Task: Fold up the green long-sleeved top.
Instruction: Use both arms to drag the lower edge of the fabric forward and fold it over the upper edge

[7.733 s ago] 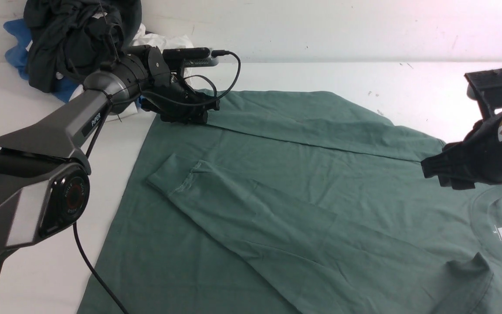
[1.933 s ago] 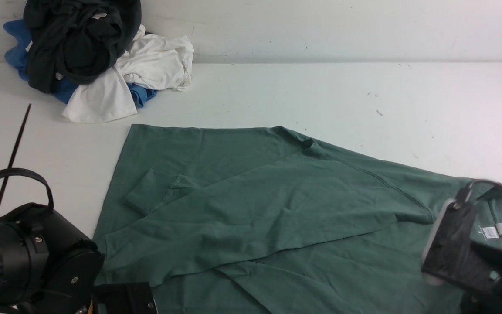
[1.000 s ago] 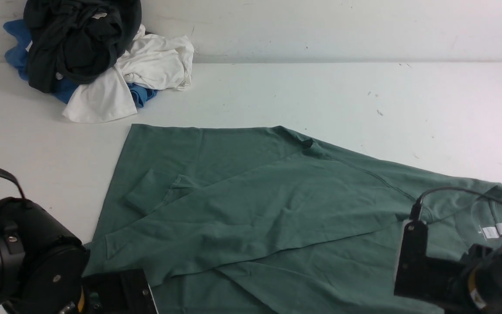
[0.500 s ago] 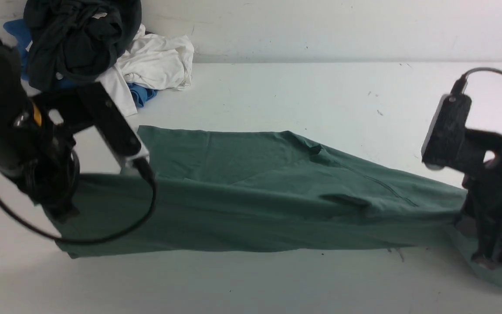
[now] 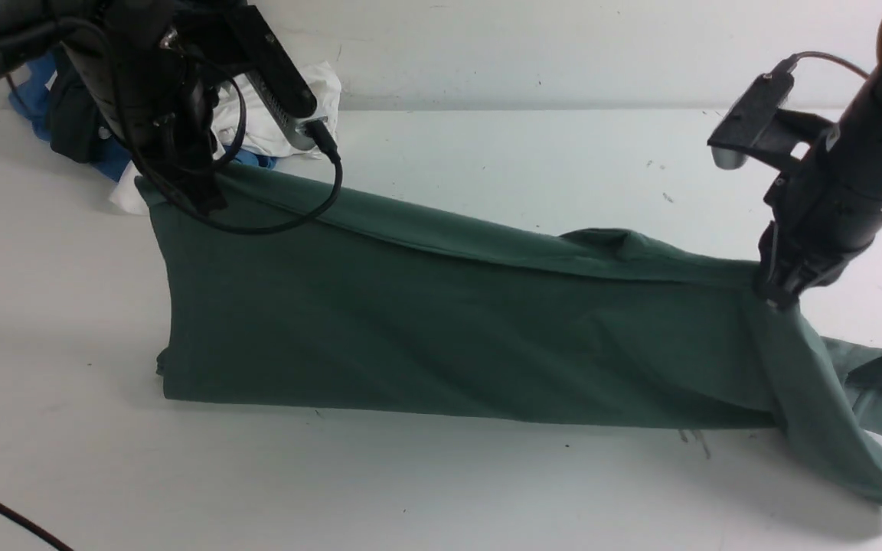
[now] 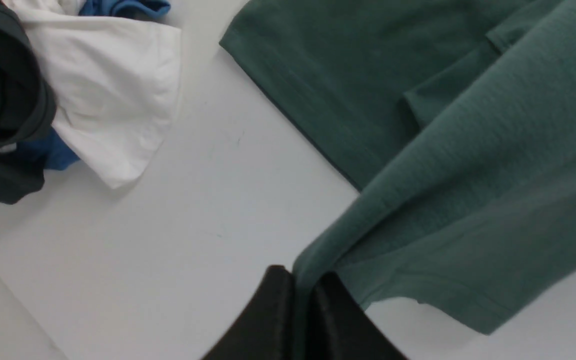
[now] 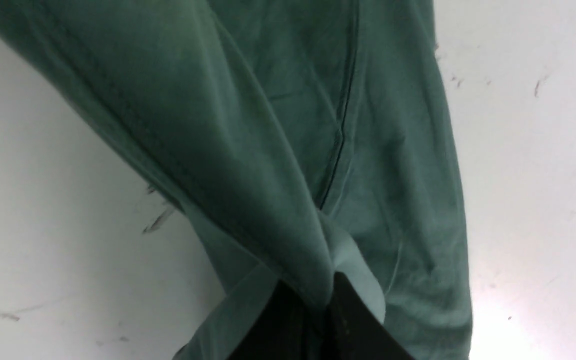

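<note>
**White tabletop point(image 5: 441, 490) under a raised sage-green cotton long-sleeved top point(image 5: 449, 337)**

Heaped black, white and blue garments point(image 5: 328, 88), far left, are largely hidden behind the left arm. The top's upper edge is clamped at its ends by the left gripper point(image 5: 207, 200) and the right gripper point(image 5: 778, 295); its lower fold lies on the table.

one sage-green cotton long-sleeved top point(image 5: 449, 329); two hands: left hand point(image 5: 202, 197), right hand point(image 5: 782, 295); one black garment point(image 6: 3, 100), one white garment point(image 6: 113, 85), one blue garment point(image 6: 53, 156).
</note>
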{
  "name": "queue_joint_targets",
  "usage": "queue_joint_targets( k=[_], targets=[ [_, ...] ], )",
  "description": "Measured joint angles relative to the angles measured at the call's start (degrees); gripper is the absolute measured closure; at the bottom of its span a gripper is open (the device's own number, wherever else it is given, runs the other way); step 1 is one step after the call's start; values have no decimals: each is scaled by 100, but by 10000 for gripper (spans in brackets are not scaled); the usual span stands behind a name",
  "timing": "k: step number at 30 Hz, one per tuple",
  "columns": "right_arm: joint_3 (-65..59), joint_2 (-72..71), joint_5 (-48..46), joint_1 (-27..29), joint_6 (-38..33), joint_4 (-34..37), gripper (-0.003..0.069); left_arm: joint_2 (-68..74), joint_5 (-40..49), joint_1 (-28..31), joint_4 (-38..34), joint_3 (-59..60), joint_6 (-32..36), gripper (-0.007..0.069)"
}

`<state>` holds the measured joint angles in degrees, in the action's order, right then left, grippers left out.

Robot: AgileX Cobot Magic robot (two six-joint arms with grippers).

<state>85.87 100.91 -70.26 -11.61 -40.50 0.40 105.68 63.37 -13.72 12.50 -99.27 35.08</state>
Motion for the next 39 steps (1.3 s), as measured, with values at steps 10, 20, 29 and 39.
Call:
queue_joint_targets(
  k=[10,20,29,39],
  targets=[
    [779,1063,106,237,-28,292,650,1128,-597,414,-593,-443,11,608],
    [810,1568,859,266,179,252,650,1887,-1435,437,-584,-458,-24,608],
    [828,1745,1325,272,537,193,624,2039,-1899,442,-539,-458,-587,584],
    [833,1952,1919,440,1134,112,482,2058,-2293,462,15,-458,-1485,333]
  ],
)
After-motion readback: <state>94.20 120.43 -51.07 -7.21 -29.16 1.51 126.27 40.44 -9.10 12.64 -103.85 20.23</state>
